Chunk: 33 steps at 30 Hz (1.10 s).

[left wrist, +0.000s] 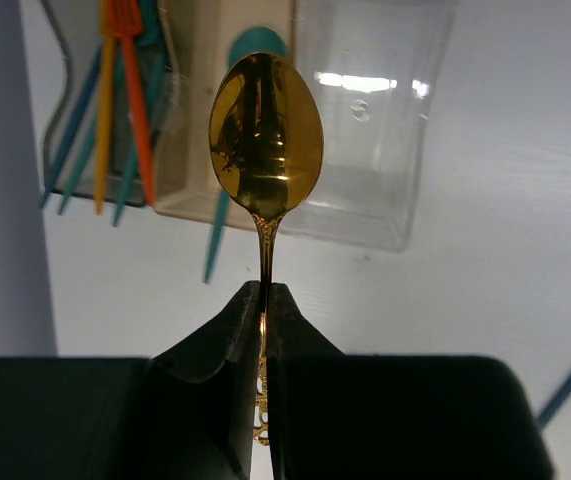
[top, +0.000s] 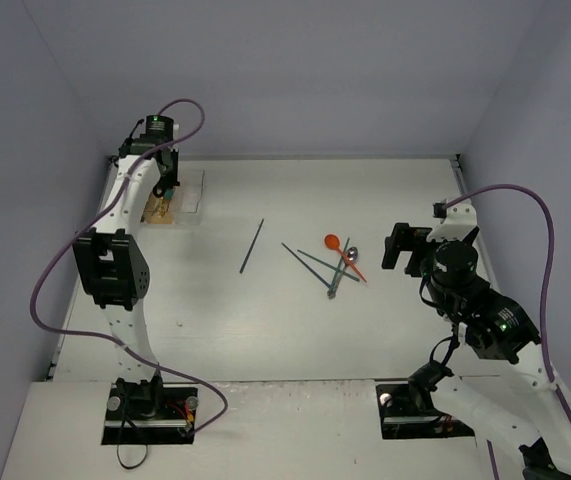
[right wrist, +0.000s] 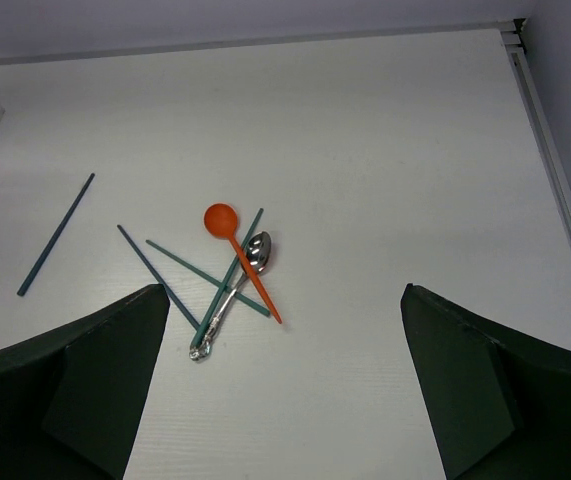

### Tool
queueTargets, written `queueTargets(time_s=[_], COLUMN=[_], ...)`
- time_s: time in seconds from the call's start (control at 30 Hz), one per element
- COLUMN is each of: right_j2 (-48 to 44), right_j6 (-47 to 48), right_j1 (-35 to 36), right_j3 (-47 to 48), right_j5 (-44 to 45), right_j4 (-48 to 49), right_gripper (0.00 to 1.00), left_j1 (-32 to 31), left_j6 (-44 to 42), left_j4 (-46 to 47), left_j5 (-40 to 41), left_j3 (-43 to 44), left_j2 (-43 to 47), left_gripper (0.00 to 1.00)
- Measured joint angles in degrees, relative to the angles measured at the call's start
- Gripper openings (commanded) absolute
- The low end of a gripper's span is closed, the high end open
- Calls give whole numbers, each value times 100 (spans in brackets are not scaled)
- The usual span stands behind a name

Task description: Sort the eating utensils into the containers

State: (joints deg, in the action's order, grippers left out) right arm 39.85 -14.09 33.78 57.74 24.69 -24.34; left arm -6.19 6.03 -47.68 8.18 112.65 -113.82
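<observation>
White table [top: 265,330], pale lilac-grey walls [top: 295,70] on three sides — thin strip [right wrist: 555,170] along the table's right edge

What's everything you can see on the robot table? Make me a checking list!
Surface: white table, flat, no spills seen.
Job's things: bins at the far left, holding teal and orange pieces; orange spoon, silver spoon and teal sticks crossed in a pile; lone teal stick lying apart.
Clutter: nothing seen.
Grippers: left gripper shut on a gold spoon near the bins; right gripper open to the right of the pile.
Cables: purple cables loop off each arm, clear of the utensils.
Surroundings: plain grey-blue walls.
</observation>
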Motion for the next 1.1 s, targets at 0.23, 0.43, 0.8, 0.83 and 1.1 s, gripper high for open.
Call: queueTargets(time_s=[0.23,0.43,0.8,0.83,1.1], right_j2=[249,359,613,626,626], right_j6=[0,4,26,26,28], right_j1=[0,0,0,0,0], right_j3=[0,0,0,0,0], right_j5=[0,3,95,97,129], right_j4=[-2,0,0,-1,0], right_gripper=[100,100,100,100,100], left_j1=[531,696,967,965,736], left_j6=[-372,-458,-514,-519,-323], left_j4=[-464,-687,-728,-728,-739], left_j5=[-169,-289,-418,-430,-643], left_j3=[1275,1743,2041,2043,1957], left_j2=[-1091,-1766,-2133,-2133,-1903], left_gripper=[0,0,29,30,31])
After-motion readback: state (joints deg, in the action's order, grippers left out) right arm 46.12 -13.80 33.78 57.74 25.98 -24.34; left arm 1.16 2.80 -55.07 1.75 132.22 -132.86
